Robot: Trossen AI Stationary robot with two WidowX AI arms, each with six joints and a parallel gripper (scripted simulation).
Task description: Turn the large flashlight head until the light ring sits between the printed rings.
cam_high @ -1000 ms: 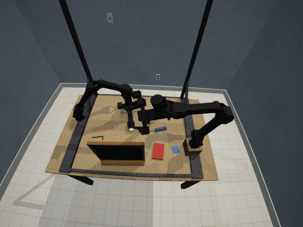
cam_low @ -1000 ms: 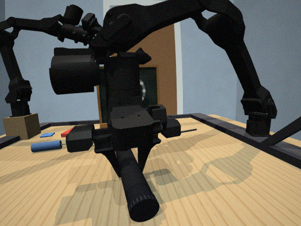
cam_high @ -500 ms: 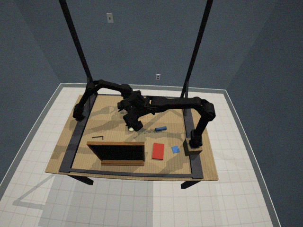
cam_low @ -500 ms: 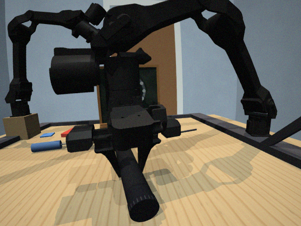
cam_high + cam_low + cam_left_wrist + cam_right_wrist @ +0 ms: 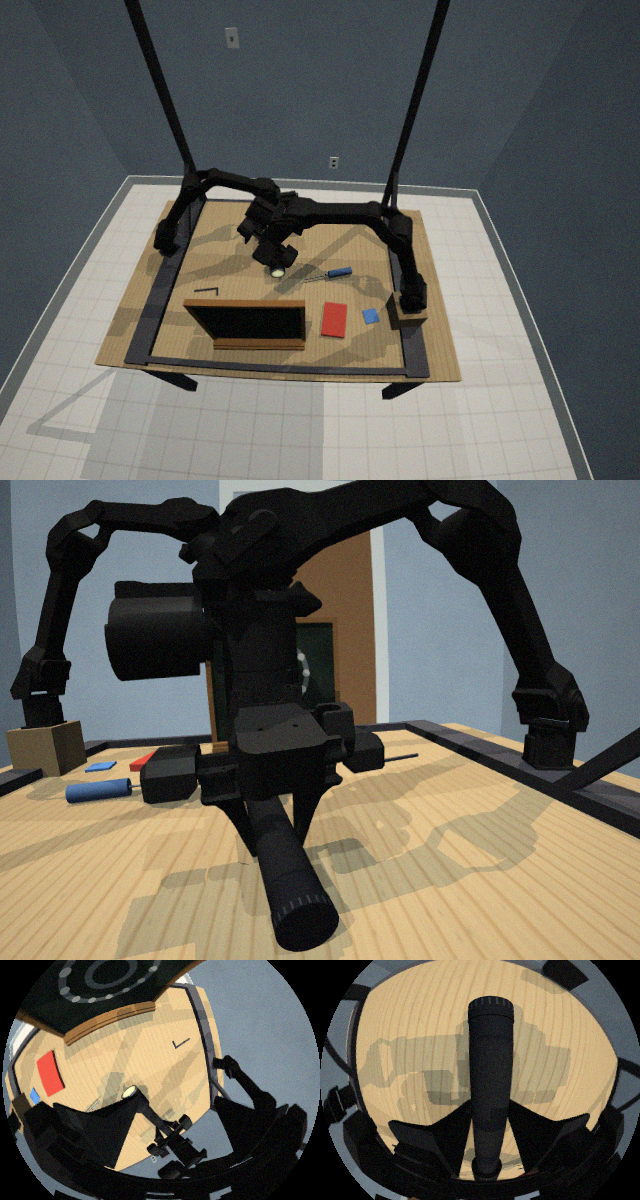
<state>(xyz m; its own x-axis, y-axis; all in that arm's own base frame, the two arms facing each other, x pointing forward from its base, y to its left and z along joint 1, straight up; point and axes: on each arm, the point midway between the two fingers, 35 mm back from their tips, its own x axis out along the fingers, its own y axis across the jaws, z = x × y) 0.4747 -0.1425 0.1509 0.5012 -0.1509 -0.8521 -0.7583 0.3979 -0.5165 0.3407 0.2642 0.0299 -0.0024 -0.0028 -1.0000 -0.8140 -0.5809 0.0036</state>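
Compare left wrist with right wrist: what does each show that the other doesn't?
Left wrist only: the board with its ring of light dots, the red book, the blue square, the hex key and the flashlight's lit lens.

Right wrist only: the flashlight's ridged tail end.

Both: the large flashlight in the right gripper, over or on the wooden table top; contact with the wood is unclear.
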